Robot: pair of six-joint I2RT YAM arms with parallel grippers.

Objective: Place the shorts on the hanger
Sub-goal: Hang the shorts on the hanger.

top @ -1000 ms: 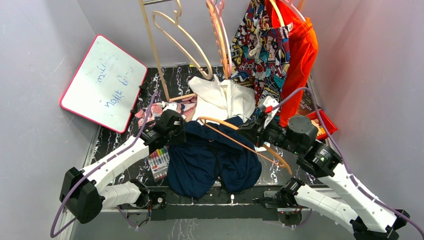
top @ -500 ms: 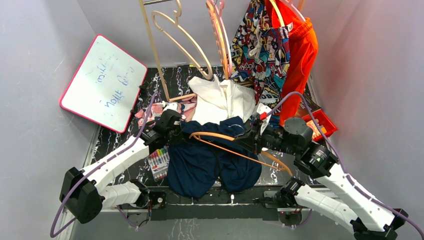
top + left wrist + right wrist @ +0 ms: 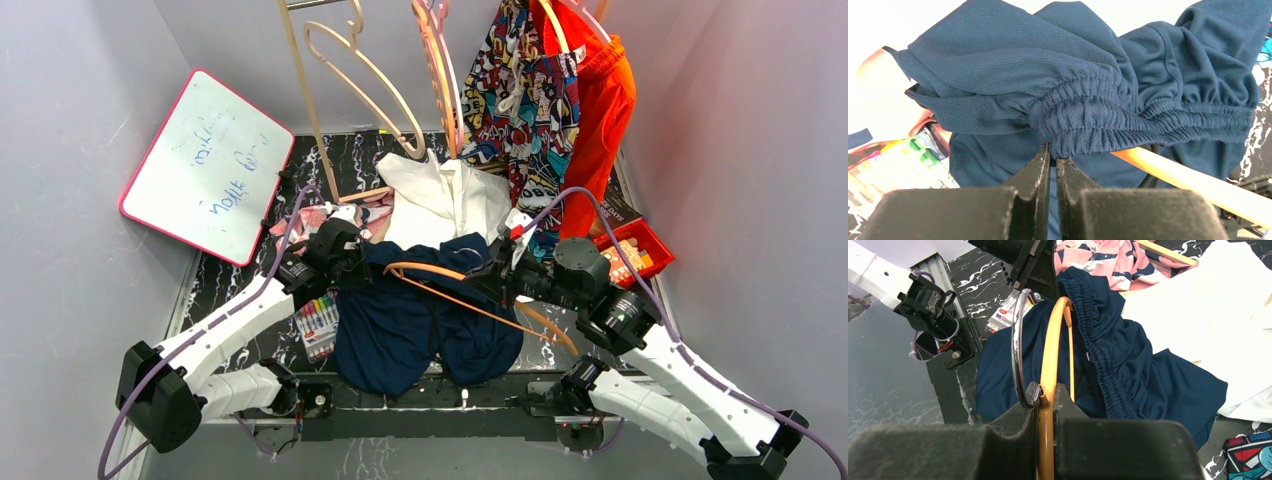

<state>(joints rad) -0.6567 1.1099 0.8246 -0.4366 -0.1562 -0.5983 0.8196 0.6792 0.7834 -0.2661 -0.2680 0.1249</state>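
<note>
left hand [image 3: 1053, 156] pinched shut on the shorts [image 3: 1013, 75], right hand [image 3: 1046, 390] clamped on the hanger [image 3: 1049, 340] — tip outside the waistband

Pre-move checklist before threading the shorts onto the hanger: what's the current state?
1. Left gripper shut on shorts at waistband: ok.
2. Right gripper shut on hanger: ok.
3. Hanger end inside waistband: not yet; the bar lies outside the bunched band.
4. Hook free of fabric: ok.
5. Grippers apart from each other: ok.
</note>
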